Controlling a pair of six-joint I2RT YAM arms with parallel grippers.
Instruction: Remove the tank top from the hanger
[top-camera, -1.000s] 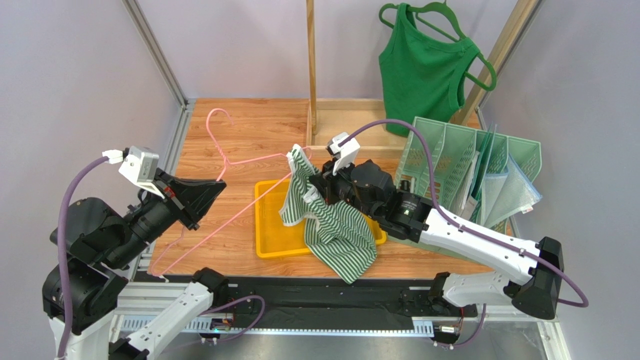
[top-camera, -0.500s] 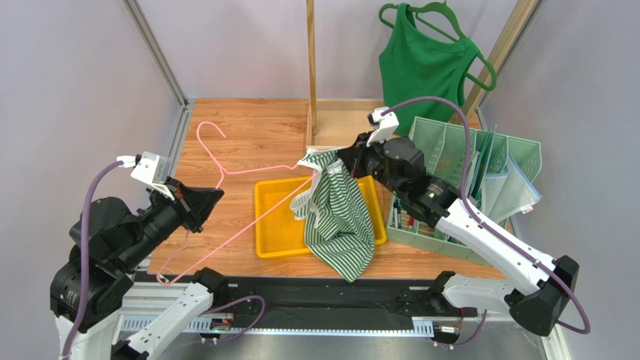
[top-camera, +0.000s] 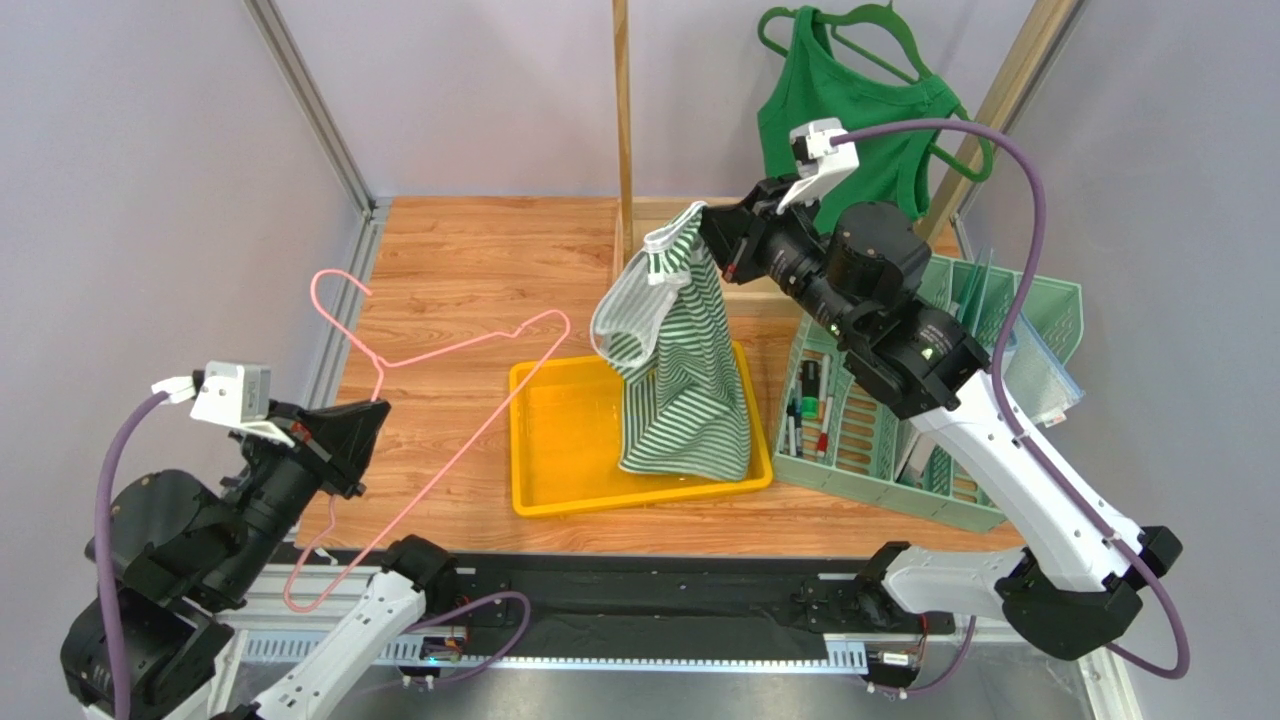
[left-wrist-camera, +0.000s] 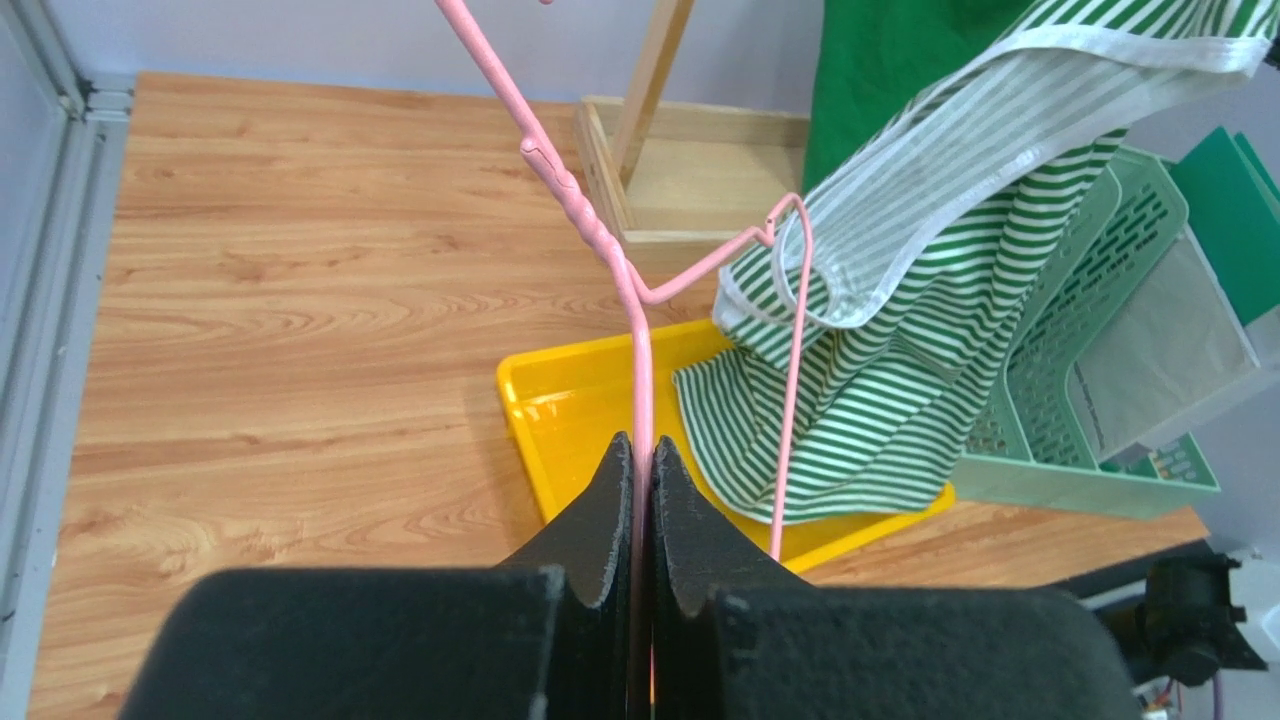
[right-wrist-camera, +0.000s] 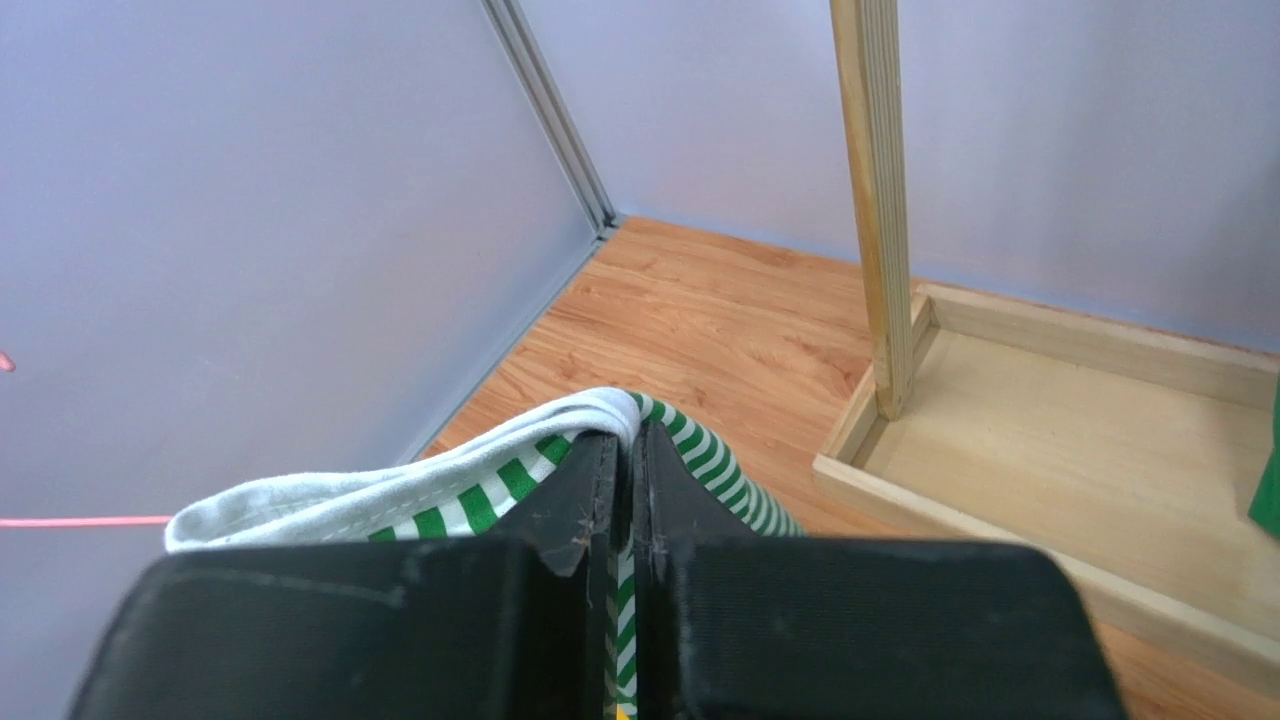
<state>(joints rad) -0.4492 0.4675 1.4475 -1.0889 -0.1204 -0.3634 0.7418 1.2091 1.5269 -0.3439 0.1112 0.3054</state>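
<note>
My right gripper (top-camera: 718, 240) is shut on the white-trimmed edge of the green-and-white striped tank top (top-camera: 684, 383) and holds it high. The top hangs with its hem in the yellow tray (top-camera: 522, 435). In the right wrist view the fabric (right-wrist-camera: 496, 477) is pinched between my jaws (right-wrist-camera: 628, 435). My left gripper (top-camera: 365, 425) is shut on the neck of the pink wire hanger (top-camera: 379, 368) at the near left. It grips the wire (left-wrist-camera: 642, 375) between closed jaws (left-wrist-camera: 639, 446). From above, the hanger's right end sits just left of the top, apart from it.
A green tank top (top-camera: 849, 128) on a green hanger hangs from the wooden rack at the back right. The rack's post (top-camera: 622, 120) and base tray stand behind the striped top. A green mesh organizer (top-camera: 1037, 315) with pens and papers stands at the right. A metal frame post (top-camera: 308, 98) stands at the left.
My right gripper has risen and moved back and to the right with the striped top. My left gripper has pulled the pink hanger to the near left, and the hanger has slipped out of the top.
</note>
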